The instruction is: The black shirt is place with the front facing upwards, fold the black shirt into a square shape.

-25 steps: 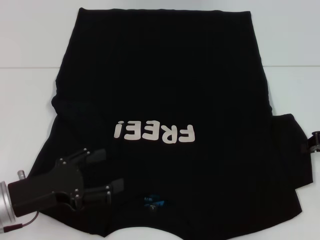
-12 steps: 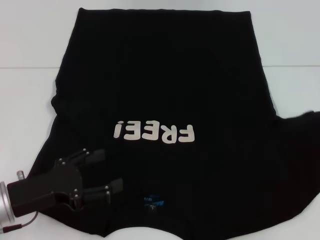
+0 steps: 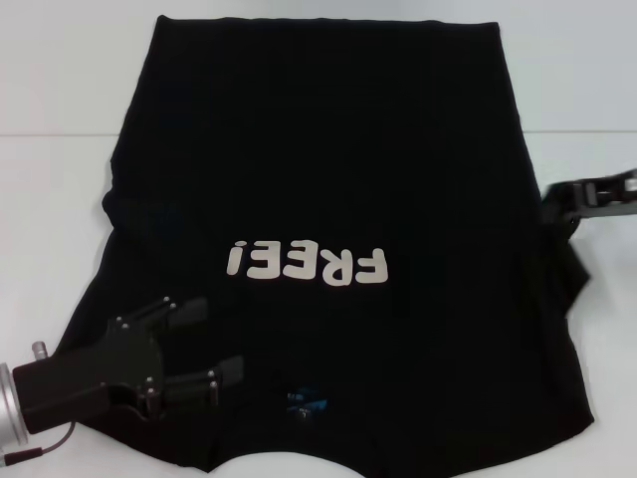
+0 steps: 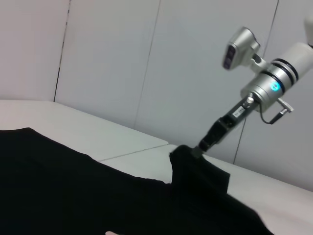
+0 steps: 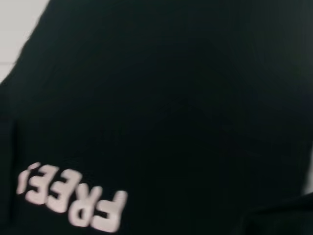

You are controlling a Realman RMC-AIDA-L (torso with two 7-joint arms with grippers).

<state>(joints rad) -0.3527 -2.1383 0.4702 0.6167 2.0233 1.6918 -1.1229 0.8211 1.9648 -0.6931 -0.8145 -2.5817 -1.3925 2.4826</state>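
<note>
The black shirt (image 3: 328,199) lies front up on the white table (image 3: 50,90), filling the middle of the head view, its lettering just below centre and its collar at the bottom edge. The change is on the right. A second ago the right sleeve lay spread toward the lower right with the right pincer (image 3: 559,202) low at the frame edge; now that pincer is higher, at the middle right, closed on the sleeve cloth and lifting it off the table. The left wrist view shows the cloth hanging from it. This looks like the sleeve fold beginning. The left pincer (image 3: 214,344) stays at the lower left, open over the shoulder.
</note>
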